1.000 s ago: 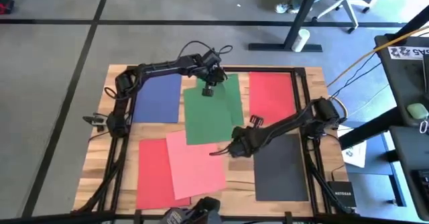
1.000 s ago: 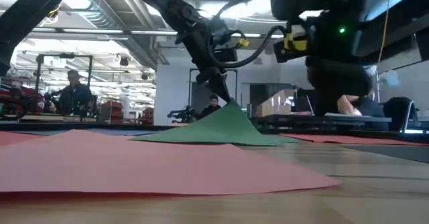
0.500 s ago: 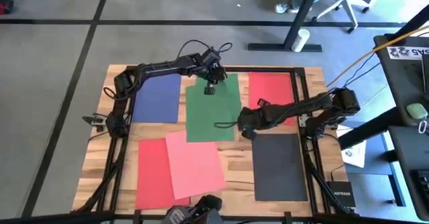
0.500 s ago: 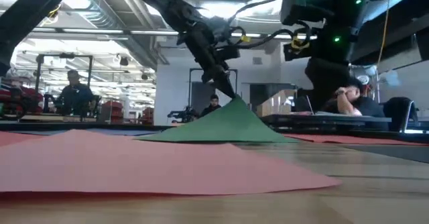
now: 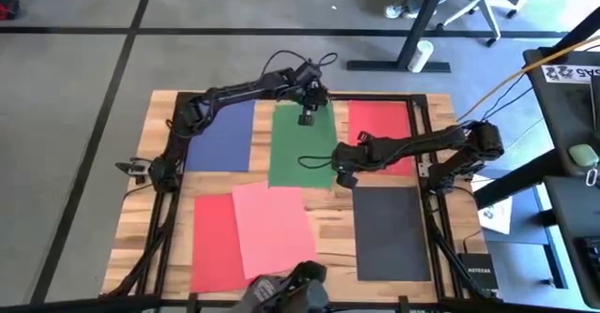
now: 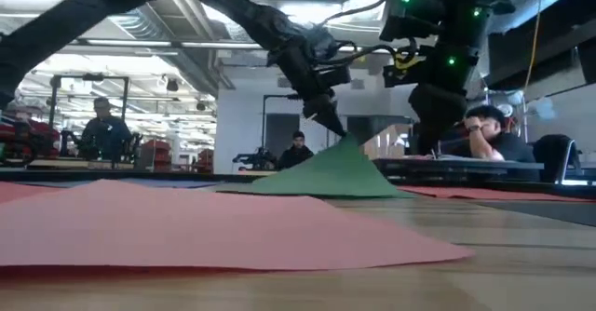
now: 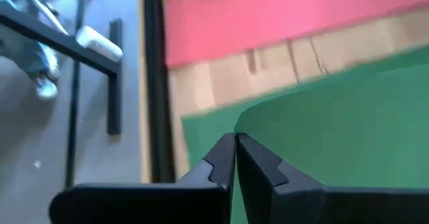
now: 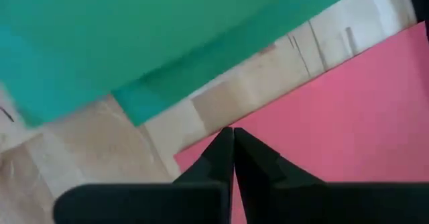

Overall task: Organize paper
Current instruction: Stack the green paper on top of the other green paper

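One corner of the green sheet point(image 5: 302, 149) hangs lifted, pinched by my left gripper point(image 5: 306, 118); it may tear or slip. Right gripper point(image 5: 343, 176), pressed together, hovers near.

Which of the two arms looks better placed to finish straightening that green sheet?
The left. Its gripper is shut on the green sheet's far edge, lifting it. The right gripper, shut and empty, hovers by the sheet's near right corner.

text: "NETGEAR" | on: dark box point(image 5: 478, 277) at the table's right edge | other labels: unreadable
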Controlling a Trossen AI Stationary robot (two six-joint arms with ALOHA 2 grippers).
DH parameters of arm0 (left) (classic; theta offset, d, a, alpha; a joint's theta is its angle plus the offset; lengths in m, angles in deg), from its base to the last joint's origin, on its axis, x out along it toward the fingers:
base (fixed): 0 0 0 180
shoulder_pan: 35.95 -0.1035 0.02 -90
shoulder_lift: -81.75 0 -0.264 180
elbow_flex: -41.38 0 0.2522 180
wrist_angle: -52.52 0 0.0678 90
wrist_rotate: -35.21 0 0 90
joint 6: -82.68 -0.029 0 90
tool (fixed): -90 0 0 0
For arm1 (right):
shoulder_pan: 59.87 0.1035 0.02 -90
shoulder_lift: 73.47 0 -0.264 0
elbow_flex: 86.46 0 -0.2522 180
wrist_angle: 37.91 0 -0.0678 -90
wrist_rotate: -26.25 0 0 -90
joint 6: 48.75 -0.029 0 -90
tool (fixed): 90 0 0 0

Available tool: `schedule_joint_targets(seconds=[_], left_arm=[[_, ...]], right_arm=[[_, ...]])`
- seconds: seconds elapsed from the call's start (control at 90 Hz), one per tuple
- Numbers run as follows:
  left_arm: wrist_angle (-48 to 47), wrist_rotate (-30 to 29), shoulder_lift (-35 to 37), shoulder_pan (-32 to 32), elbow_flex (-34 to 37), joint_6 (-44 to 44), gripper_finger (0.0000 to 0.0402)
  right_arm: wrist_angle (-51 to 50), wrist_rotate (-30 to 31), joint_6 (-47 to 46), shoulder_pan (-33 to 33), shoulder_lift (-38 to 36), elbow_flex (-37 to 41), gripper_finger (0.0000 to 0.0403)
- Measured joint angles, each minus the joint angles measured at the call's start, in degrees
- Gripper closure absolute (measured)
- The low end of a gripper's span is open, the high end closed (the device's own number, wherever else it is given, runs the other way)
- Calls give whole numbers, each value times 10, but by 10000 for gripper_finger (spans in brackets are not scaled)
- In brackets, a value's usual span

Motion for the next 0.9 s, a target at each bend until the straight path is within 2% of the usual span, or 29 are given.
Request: schedule_joint_targets(seconds=[0.189,0.444,0.6,0.9], left_arm=[[-13,5,-24,-17,-41,0,401],[-33,6,-37,-24,-43,-2,402],[-15,7,-37,-22,-43,-19,400],[5,7,-37,-22,-43,-48,360]], right_arm=[[0,-4,-1,0,0,0,403],[4,-3,-2,0,0,0,403],[4,-3,-2,0,0,0,403],[5,-3,-1,0,0,0,403]])
